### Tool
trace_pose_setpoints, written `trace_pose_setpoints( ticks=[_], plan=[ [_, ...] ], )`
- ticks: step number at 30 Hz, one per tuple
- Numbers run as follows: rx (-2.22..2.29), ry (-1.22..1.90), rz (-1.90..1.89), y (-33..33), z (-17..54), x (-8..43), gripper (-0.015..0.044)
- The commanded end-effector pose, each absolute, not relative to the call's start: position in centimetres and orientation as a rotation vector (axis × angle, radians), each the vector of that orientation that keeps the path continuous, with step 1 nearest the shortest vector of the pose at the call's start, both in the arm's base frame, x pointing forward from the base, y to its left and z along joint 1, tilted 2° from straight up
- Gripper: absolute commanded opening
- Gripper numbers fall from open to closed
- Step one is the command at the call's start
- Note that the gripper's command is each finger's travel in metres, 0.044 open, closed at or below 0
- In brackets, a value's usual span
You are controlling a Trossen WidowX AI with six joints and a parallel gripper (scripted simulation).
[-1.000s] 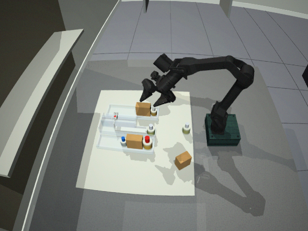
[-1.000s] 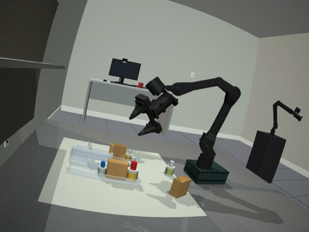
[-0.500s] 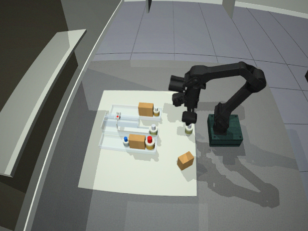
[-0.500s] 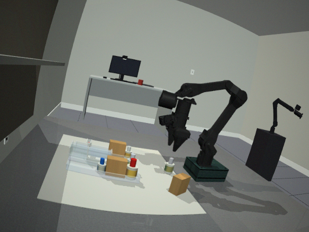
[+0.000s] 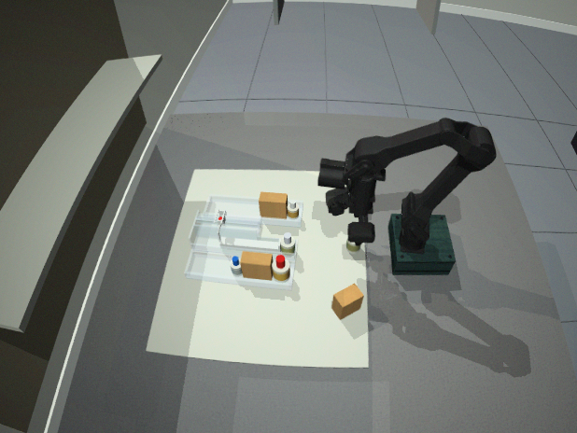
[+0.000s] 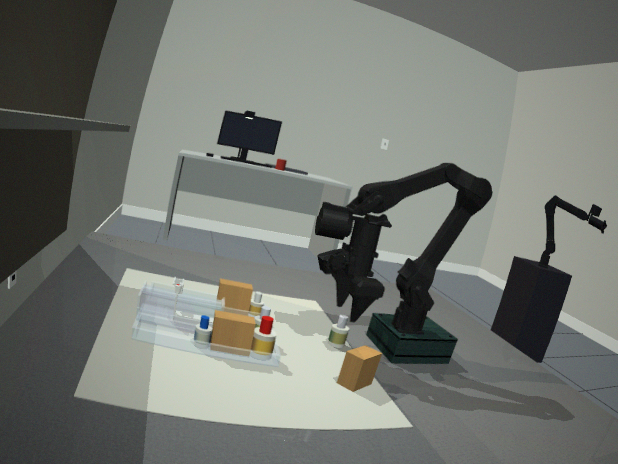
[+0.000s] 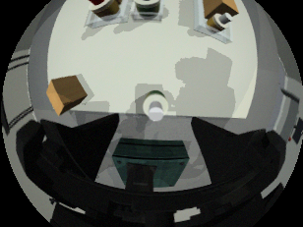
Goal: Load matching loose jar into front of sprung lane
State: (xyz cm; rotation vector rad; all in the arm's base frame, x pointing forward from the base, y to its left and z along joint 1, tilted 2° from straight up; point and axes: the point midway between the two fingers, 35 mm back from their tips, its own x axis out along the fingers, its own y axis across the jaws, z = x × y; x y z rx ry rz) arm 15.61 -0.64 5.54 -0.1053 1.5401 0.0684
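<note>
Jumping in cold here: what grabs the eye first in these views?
The black arm, with its open gripper poised just above the loose white-capped jar near the mat's right edge. Left of it, the clear lane rack holds jars and tan boxes, and a lone tan box sits nearer the camera.
</note>
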Motion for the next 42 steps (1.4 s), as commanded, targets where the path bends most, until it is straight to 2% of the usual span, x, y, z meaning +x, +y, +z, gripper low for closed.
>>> trace_pose_setpoints(
  ticks=[1, 29, 39, 42],
  plan=[
    [-0.112, 1.535, 0.068, -0.6, 5.2, 15.8, 0.0440],
    [-0.112, 1.535, 0.068, -0.7, 0.6, 15.9, 0.0440],
    [-0.112, 1.535, 0.068, -0.7, 0.6, 15.9, 0.0177],
    [-0.112, 1.535, 0.068, -0.7, 0.6, 15.9, 0.0157]
  ],
)
